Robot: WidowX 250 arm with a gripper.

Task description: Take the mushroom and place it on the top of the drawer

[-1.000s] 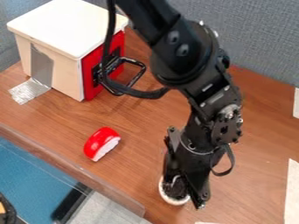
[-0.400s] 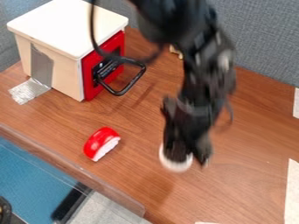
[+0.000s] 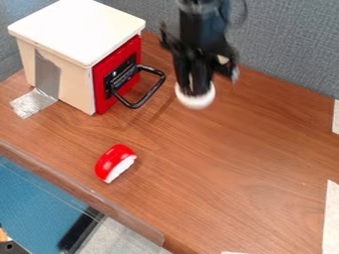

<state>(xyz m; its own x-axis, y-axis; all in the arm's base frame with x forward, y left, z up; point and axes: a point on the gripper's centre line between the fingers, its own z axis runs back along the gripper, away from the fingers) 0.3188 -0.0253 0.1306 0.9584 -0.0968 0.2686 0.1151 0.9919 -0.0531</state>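
The black gripper (image 3: 193, 93) hangs in the upper middle of the camera view, to the right of the drawer's handle. It is shut on the mushroom (image 3: 197, 101), whose white rounded part bulges out below the fingertips; the rest is hidden by the gripper. The drawer (image 3: 74, 32) is a box at the upper left with a flat white top, a red front and a black loop handle (image 3: 157, 88). Its top bears nothing.
A red and white toy piece (image 3: 114, 161) lies on the wooden table (image 3: 218, 168), left of centre. Grey fabric partitions (image 3: 291, 44) stand behind. Silver tape (image 3: 31, 102) sticks to the table by the box's left side.
The gripper has moved away from the table's front edge toward the back, carrying the mushroom up the view to beside the drawer's handle. The drawer and red piece have stayed put.
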